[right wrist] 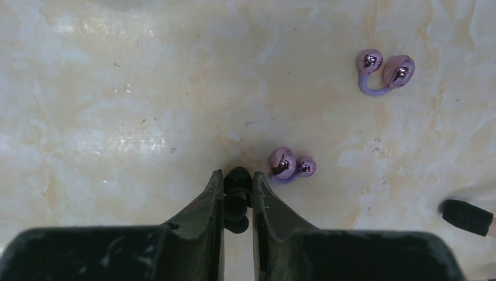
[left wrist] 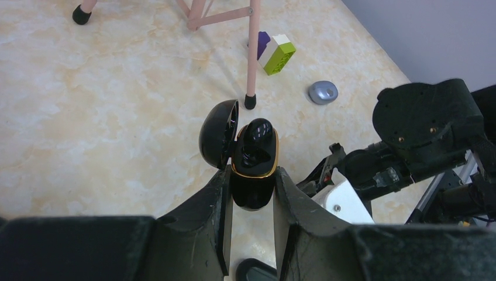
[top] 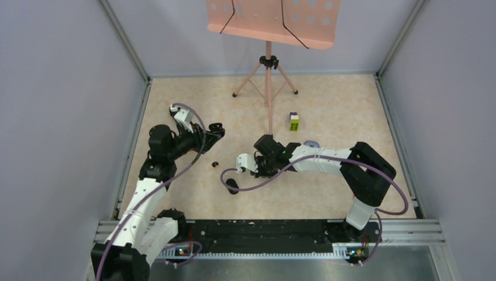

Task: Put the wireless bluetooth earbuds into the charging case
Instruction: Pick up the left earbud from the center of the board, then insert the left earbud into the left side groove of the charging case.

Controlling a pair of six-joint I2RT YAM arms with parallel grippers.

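My left gripper is shut on the black charging case, which has a gold rim and an open lid, and holds it above the table; the gripper also shows in the top view. My right gripper is low over the table and shut on a black earbud. A pale purple earbud lies just right of its fingertips and another lies further right. From above, the right gripper hides them. A small black earbud lies on the table between the arms.
A pink music stand has its feet on the table; one foot is just beyond the case. A green-and-purple block and a closed grey case lie to the right. A black object lies by the right arm's cable.
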